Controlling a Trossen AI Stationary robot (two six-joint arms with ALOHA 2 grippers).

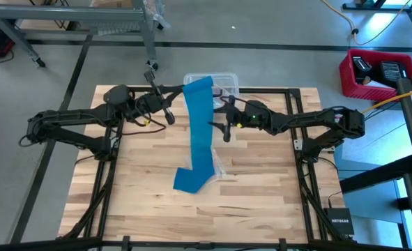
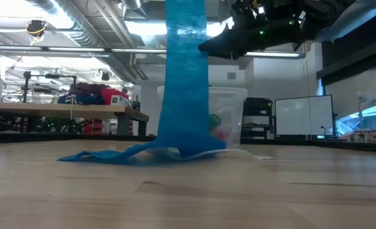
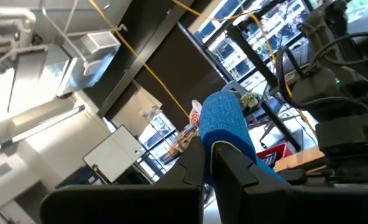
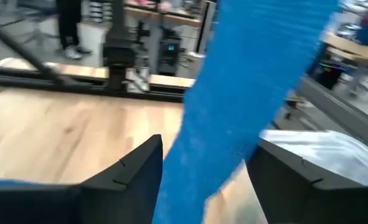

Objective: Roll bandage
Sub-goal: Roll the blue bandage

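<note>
High view: bandage (image 1: 201,132) runs as one long blue band from the far edge of the table (image 1: 261,209) toward the middle, where its lower end folds sideways and lies flat on the wood. Left gripper (image 1: 169,111) is raised at the far left of the band; left wrist view shows its fingers (image 3: 230,163) pinched shut on the top end of the bandage (image 3: 224,124). Right gripper (image 1: 225,124) sits just right of the band, mid-height; right wrist view shows its fingers (image 4: 140,168) standing apart with the bandage (image 4: 246,93) passing between them, contact not clear.

Low view: bandage (image 2: 185,83) hangs near vertical from above, tail spread on the table (image 2: 188,197) to the left. Clear plastic box (image 2: 226,121) stands behind it at the far edge; a thin clear plastic bag (image 2: 251,153) lies flat by the tail.

Surface: light butcher-block wood, dark frame rails around it. Room: grey concrete floor, red bin (image 1: 376,73) of gear to the far right, metal rack at the back, workbench (image 2: 67,114) with clutter, whiteboard (image 2: 302,114), exposed ducts overhead. A person's legs (image 4: 68,25) are in the background of the right wrist view.
</note>
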